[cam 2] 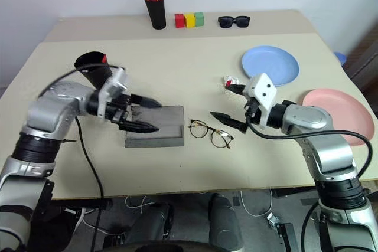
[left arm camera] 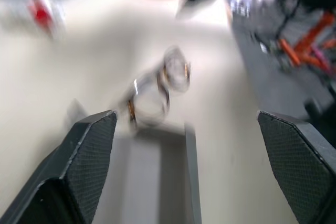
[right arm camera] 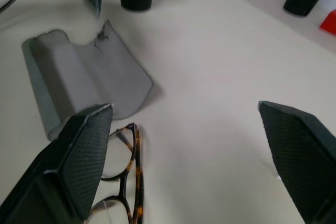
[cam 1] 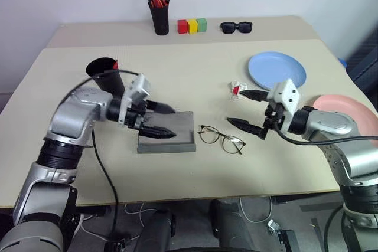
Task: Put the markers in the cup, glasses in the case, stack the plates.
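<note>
From the head camera, the pale beige counter (cam 1: 177, 169) carries one flat grey felt spectacle case (cam 1: 174, 134) near the middle of its front edge, and one pair of thin dark wire-framed glasses with round clear lenses (cam 1: 221, 138) lying just beside the case, towards the right edge. Two round shallow plates lie apart, unstacked: one light blue plate (cam 1: 276, 70) towards the far right corner, and one salmon pink plate (cam 1: 345, 110) at the right edge. One wide black tapered plastic cup (cam 1: 105, 74) stands towards the left edge, a red marker tip (cam 1: 116, 64) showing at its rim. A small white and red wrapper (cam 1: 237, 88) lies between the glasses and the blue plate. Along the far edge stand one narrow black pen holder with red-orange pens (cam 1: 158, 10), three small blocks, red, yellow and green (cam 1: 192, 26), and one pair of chunky black sunglasses (cam 1: 236, 26). The left claw (cam 1: 167, 121) hangs over the case, spread wide and empty. The right claw (cam 1: 243, 109) hangs just right of the glasses, also wide and empty.

The left wrist camera shows two black fingers (left arm camera: 89, 156) wide apart, with the case and the blurred glasses between them.

The right wrist camera shows two fingers (right arm camera: 84, 156) wide apart, the glasses and the case by one finger.
</note>
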`<action>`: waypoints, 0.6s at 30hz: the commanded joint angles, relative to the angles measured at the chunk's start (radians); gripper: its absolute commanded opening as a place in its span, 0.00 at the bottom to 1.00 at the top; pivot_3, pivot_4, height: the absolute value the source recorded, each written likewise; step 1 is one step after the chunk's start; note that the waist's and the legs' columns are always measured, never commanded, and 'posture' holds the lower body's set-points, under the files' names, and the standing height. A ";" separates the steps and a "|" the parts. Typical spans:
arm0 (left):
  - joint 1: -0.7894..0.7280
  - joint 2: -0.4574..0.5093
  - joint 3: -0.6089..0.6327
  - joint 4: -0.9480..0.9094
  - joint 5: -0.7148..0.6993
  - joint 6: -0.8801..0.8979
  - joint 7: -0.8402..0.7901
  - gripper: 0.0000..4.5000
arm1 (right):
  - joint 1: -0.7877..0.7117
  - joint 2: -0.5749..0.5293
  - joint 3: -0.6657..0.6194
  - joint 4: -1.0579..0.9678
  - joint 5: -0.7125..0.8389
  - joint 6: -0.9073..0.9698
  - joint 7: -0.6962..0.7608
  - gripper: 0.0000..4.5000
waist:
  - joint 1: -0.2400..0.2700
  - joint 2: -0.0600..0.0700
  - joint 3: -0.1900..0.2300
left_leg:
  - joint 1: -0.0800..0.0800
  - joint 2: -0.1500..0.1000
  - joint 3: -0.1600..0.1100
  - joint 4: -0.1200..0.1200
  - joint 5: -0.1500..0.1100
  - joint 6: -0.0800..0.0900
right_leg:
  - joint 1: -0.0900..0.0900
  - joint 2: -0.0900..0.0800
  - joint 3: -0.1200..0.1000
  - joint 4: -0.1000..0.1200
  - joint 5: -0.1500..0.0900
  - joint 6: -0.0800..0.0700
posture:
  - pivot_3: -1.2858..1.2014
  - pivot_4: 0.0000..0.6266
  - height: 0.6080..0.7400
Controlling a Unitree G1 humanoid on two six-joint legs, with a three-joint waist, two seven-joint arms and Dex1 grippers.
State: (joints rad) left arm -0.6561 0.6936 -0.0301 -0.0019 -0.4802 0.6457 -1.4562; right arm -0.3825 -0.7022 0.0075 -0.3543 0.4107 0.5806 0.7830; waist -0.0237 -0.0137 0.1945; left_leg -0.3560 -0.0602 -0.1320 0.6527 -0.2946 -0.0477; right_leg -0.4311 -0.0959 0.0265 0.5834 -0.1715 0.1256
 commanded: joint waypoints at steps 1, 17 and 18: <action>0.082 0.064 0.116 -0.067 -0.081 -0.005 -0.002 0.98 | -0.013 0.020 0.103 -0.099 -0.070 0.058 -0.069 1.00 | -0.004 0.001 0.000 | 0.000 0.000 0.000 -0.001 0.000 0.000 | -0.001 0.000 0.000 0.000 0.000 -0.001 | 0.52 0.24 1.00; 0.401 0.162 0.312 -0.190 -0.153 -0.167 0.061 0.99 | -0.085 -0.118 0.270 -0.142 -0.095 0.373 -0.024 0.70 | 0.010 0.000 0.000 | -0.002 0.000 0.000 -0.001 0.000 0.000 | -0.002 -0.001 -0.001 -0.001 -0.001 -0.002 | 0.52 0.24 1.00; 0.401 0.163 0.308 -0.192 -0.155 -0.167 0.063 0.99 | -0.086 -0.126 0.275 -0.137 -0.102 0.366 -0.021 0.58 | 0.009 0.000 0.000 | -0.002 0.000 0.000 -0.001 0.000 0.000 | -0.002 -0.001 -0.001 -0.001 -0.001 -0.002 | 0.52 0.24 1.00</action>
State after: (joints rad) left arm -0.2567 0.8451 0.2644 -0.1669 -0.6097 0.4765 -1.4009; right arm -0.4632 -0.8101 0.2894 -0.4744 0.3199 0.9582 0.7526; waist -0.0146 -0.0137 0.1941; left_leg -0.3576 -0.0601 -0.1315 0.6514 -0.2946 -0.0478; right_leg -0.4327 -0.0965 0.0258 0.5828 -0.1725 0.1234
